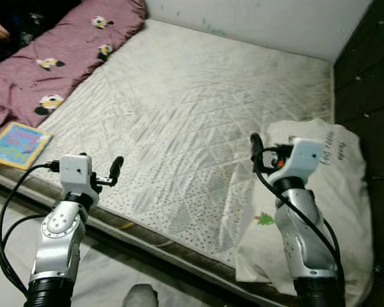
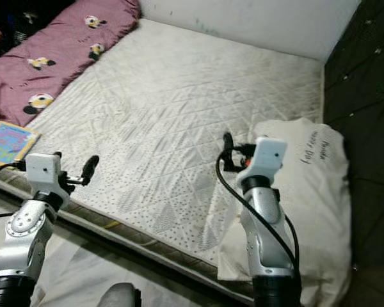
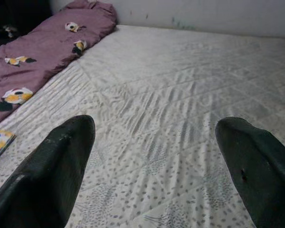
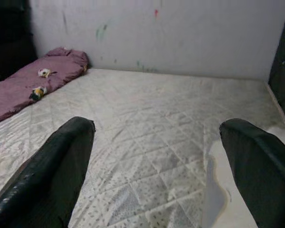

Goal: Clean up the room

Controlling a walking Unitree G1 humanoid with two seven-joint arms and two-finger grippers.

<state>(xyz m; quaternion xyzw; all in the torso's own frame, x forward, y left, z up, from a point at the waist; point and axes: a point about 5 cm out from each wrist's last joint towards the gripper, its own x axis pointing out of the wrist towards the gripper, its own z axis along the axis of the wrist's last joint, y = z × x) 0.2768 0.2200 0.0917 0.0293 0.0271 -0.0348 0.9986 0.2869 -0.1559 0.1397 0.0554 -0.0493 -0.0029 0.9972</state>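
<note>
Mattress (image 1: 198,109) lies bare between quilt (image 1: 48,61) and pillow (image 1: 336,211); left hand (image 3: 154,161) and right hand (image 4: 156,166) gape at its near edge.

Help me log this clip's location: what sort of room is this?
Most likely a bedroom: a bare quilted mattress takes up most of the view, with a maroon patterned quilt along its far left side and a white pillow at its right edge.

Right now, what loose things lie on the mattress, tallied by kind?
Purple blanket: 1
White pillow: 1
Picture book: 1
Total: 3
Both the left gripper and the right gripper are open, holding nothing.
</note>
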